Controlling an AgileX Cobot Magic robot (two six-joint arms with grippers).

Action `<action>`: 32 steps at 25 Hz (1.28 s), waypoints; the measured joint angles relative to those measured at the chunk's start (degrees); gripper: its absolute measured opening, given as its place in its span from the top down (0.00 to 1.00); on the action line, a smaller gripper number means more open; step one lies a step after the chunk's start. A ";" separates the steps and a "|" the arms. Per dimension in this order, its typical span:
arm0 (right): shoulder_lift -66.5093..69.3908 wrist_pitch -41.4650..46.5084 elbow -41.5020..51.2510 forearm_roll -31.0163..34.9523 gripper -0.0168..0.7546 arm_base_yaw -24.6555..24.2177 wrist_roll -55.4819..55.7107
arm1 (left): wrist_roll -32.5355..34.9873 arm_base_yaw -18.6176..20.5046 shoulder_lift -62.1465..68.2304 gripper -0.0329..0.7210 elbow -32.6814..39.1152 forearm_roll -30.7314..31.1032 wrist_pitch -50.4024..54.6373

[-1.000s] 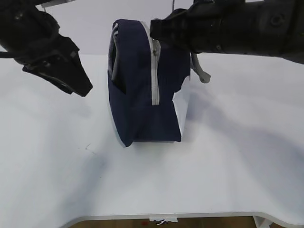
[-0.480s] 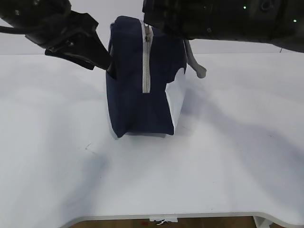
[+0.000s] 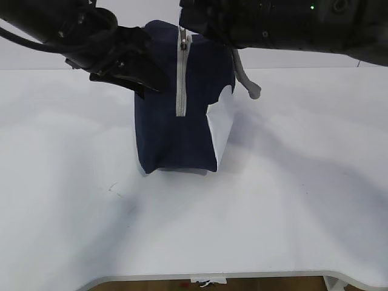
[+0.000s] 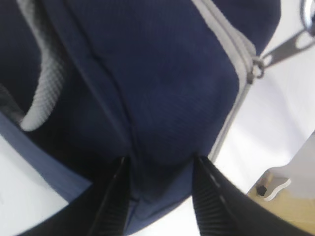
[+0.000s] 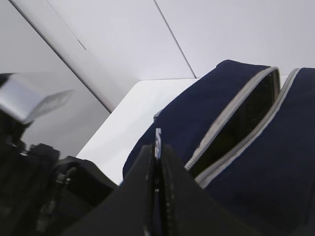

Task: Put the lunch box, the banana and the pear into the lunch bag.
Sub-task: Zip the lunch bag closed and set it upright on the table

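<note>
Now lunch bag (image 4: pixel 162 83) between closing left gripper (image 4: pixel 160 196) fingers — upright.

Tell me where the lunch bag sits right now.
In the exterior view the lunch bag is held upright at table centre, the left gripper closing on its left side and the right gripper at its zipper on top.

in the exterior view both arms run off the top edge, and the left gripper (image 3: pixel 142 76) covers the bag's (image 3: pixel 182 133) upper corner at 10 o'clock. the right gripper (image 3: pixel 191 27) hides the zipper's (image 3: pixel 180 91) top end. the bag's inside cannot be seen. the left wrist view is blurred and cuts the bag off at 12 and 9 o'clock. the counter's (image 3: pixel 291 200) front corners are cut off.
</note>
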 joint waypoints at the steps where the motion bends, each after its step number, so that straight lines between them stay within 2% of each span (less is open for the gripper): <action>1: 0.00 0.00 0.00 0.00 0.99 0.00 0.08 | 0.54 0.00 0.51 0.53 0.00 -0.83 -0.45; 6: 0.00 -0.43 0.00 -0.12 0.99 0.00 0.58 | 2.37 0.00 2.06 0.56 0.00 -2.48 -2.17; 7: 0.00 -0.56 0.00 -0.12 0.99 0.00 0.57 | 2.88 0.00 2.15 0.60 0.00 -2.48 -2.17; 9: 0.12 -0.56 0.00 -0.42 0.99 0.00 0.57 | 4.64 0.00 2.15 0.75 0.00 -1.77 -2.04; 10: 0.20 -0.56 0.00 -0.97 0.99 0.00 0.70 | 5.67 0.00 2.15 0.85 0.00 -0.97 -1.46; 13: 0.52 -1.16 0.00 -2.76 0.99 0.00 0.72 | 9.31 0.00 2.15 0.95 0.00 2.79 1.62; 19: 0.52 -1.81 -0.41 -6.68 0.99 0.07 0.82 | 11.80 0.00 2.15 0.96 0.00 12.75 6.88; 32: 0.61 5.97 -1.40 -13.96 0.99 0.22 0.82 | 12.18 0.00 -0.89 0.96 -0.18 20.21 13.05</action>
